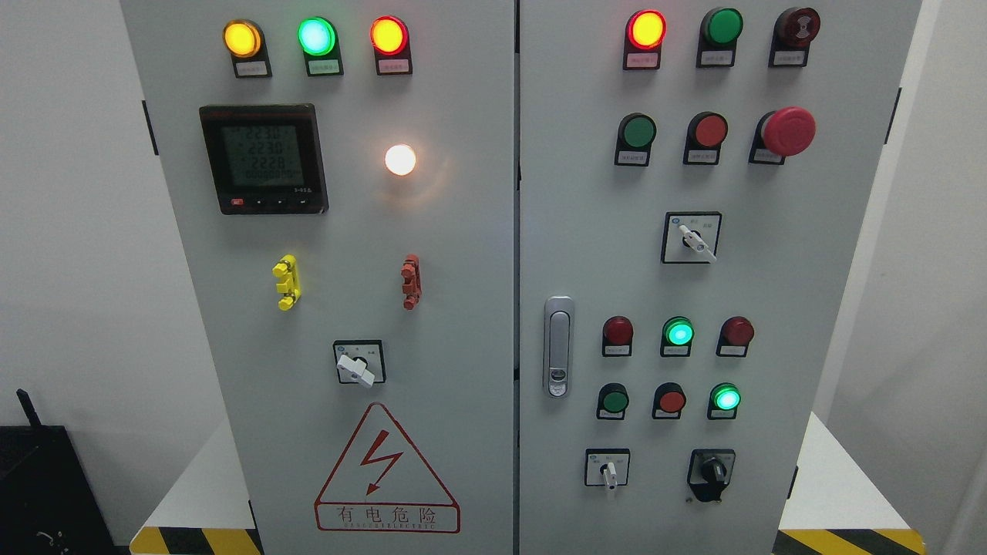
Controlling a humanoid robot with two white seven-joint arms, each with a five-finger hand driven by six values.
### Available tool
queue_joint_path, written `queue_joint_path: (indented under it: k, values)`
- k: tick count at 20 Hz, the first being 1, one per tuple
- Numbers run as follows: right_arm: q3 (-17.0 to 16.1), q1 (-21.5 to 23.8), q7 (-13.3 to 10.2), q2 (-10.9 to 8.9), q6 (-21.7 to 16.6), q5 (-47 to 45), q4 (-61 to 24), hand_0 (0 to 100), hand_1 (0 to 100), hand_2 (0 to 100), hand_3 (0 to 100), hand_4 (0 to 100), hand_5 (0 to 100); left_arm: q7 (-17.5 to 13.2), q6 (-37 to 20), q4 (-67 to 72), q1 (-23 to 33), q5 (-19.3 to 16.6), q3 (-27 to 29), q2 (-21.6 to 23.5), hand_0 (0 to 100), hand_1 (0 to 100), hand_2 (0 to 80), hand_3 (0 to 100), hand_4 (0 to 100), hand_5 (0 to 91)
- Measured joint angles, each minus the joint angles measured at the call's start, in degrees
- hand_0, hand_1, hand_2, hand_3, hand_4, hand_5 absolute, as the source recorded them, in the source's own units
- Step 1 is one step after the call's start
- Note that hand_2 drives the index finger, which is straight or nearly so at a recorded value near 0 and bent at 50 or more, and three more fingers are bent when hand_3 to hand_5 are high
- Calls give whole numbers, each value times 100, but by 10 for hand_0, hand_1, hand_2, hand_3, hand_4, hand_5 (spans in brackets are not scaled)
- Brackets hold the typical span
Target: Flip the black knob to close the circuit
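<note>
A black knob (711, 472) sits low on the right door of a grey electrical cabinet (478, 308), in a black frame, its handle pointing down. To its left is a white selector switch (608, 469). Neither of my hands nor any arm shows in the head view.
The right door carries a red mushroom button (786, 131), lit and unlit lamps, another white selector (692, 239) and a door latch (558, 347). The left door has a meter (264, 159), a white selector (358, 365) and a warning triangle (385, 472). Striped base edges flank the cabinet.
</note>
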Motion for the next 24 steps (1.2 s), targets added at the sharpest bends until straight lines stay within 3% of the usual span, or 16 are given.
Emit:
queue_joint_path:
  k: [2,8,13,17,24]
  values:
    - [-109,-175,-21,1,160,441,-427,0,259,724,982,821,714,0,0,0,0,2,0,0,120,556,0,0,0,0]
    - [-402,-716,34,-10,484,1965,-1384,0,257,839,1000,889,814,0,0,0,0,1,0,0,120,556,0,0,0,0]
    - [-573,-1138,401,-4,716,2915,-1884,0,235,877,1000,900,838,0,0,0,1,-1,0,0,120,556,0,0,0,0]
    - [-647,-1423,478,-1,1011,3646,-2146,0,203,903,1000,906,849,0,0,0,1,2,0,0,120,556,0,0,0,0]
    - [-624,-1623,585,3,1142,4697,-2413,0,133,917,1000,906,855,0,0,0,0,3,0,0,120,556,0,0,0,0]
